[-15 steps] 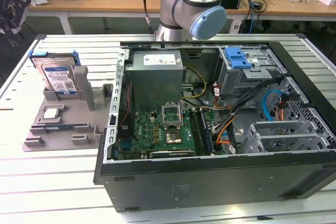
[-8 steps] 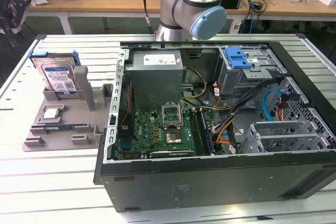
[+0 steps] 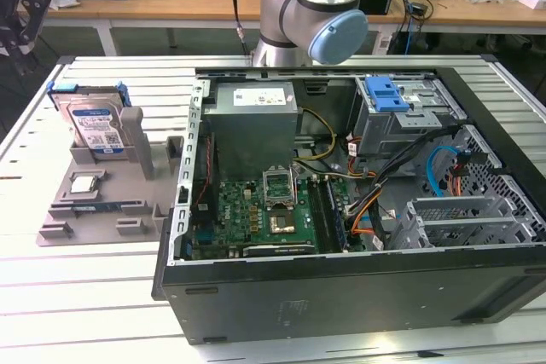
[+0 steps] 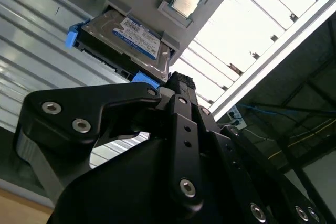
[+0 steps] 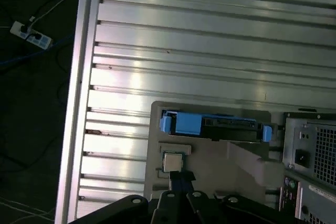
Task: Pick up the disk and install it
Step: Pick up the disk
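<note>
Disk point(image 3: 92, 121) is leaning in the gray holder point(image 3: 102, 202) at the upper left of the exterior view, left of the open case point(image 3: 341, 279). In the second wrist view my gripper point(image 4: 177, 85) points at it, apart from it. The gripper is clenched, empty.

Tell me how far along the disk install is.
Nothing looks done yet: the disk stands in its gray holder beside the case. The pincer hovers near it without gripping it. Pickup and install both remain.
</note>
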Available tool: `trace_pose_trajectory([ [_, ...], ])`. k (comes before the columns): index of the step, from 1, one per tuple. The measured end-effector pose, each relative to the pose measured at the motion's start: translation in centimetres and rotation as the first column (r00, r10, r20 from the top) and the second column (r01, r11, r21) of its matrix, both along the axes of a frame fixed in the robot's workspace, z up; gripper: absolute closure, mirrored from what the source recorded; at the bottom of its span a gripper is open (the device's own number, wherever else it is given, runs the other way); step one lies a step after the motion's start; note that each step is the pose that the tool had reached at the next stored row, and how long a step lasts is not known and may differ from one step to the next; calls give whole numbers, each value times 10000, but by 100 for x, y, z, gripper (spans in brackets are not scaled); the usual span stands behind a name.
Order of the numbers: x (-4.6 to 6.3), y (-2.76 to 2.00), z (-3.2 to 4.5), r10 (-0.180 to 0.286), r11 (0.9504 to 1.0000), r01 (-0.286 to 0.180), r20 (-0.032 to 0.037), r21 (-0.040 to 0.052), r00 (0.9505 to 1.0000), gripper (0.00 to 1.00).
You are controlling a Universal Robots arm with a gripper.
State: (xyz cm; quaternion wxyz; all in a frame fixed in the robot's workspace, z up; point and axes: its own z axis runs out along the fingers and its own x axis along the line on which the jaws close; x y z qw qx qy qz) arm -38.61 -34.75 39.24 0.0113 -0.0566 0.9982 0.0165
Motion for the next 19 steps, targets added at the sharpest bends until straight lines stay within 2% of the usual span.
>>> trace_pose_trajectory([
  [2,2,1,0,709,9975,-709,-1,0,9975,89],
  [6,3,1,0,1131,9936,-1131,0,0,9936,89],
  [11,4,2,0,1714,9852,-1714,0,0,9852,89],
  [13,4,2,0,1993,9799,-1993,0,0,9799,89],
  [14,4,2,0,2216,9751,-2216,0,0,9751,89],
  [16,4,2,0,2379,9713,-2379,0,0,9713,89],
  [17,4,2,0,2555,9668,-2555,0,0,9668,89],
  [19,4,2,0,2734,9619,-2734,0,0,9619,89],
])
